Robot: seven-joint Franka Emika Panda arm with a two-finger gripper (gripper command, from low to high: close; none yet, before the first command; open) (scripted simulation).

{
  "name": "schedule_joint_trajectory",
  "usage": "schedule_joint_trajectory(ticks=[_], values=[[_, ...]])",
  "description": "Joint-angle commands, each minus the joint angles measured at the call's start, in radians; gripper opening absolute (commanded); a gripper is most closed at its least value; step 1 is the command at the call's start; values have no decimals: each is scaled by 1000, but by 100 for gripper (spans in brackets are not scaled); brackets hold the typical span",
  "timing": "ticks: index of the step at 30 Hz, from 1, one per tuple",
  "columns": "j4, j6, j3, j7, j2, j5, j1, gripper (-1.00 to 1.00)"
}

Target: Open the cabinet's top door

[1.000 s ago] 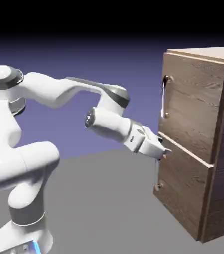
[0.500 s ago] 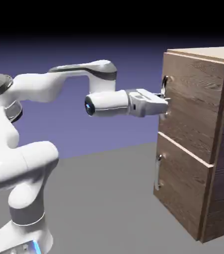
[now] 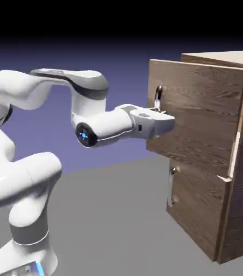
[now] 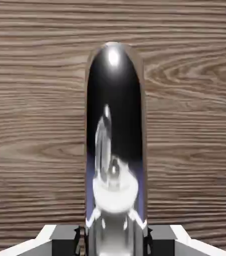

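The tall, boxy brown wood-grain cabinet [image 3: 236, 161] stands at the right of the scene on the grey table [image 3: 112, 215], with two doors stacked on its front. The top door [image 3: 199, 121], the larger wood-grain panel, is swung partly open: its handle edge stands out to the left of the cabinet body, well clear of the lower door's front, while its other edge meets the cabinet at the right. The lower door [image 3: 196, 207] sits shut, its short slim silver handle [image 3: 171, 186] upright near its left edge. The white arm reaches from the left, its forearm roughly level, and the two-finger gripper [image 3: 161, 116] is clamped on the top door's long curved silver bar handle [image 3: 158, 97], whose upper part shows just above the hand. In the hand view the polished bar [image 4: 115, 135] fills the middle, running up from the bottom edge between the two grey finger tips [image 4: 79, 237], which press against it on either side; the wood grain of the door [image 4: 34, 100] fills the rest of the view behind it. The bar's mirror surface reflects the white hand.
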State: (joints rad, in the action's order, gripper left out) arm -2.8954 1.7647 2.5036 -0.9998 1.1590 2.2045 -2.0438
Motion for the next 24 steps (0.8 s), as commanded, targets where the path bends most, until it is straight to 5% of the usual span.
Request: schedule_joint_trajectory(ticks=[1,12,24], values=[[-4,-42,29,-12,-14,-35,12,-100],[102,-493,289,-210,-324,-486,187,-100],[424,-773,385,-407,-759,-895,272,-100]])
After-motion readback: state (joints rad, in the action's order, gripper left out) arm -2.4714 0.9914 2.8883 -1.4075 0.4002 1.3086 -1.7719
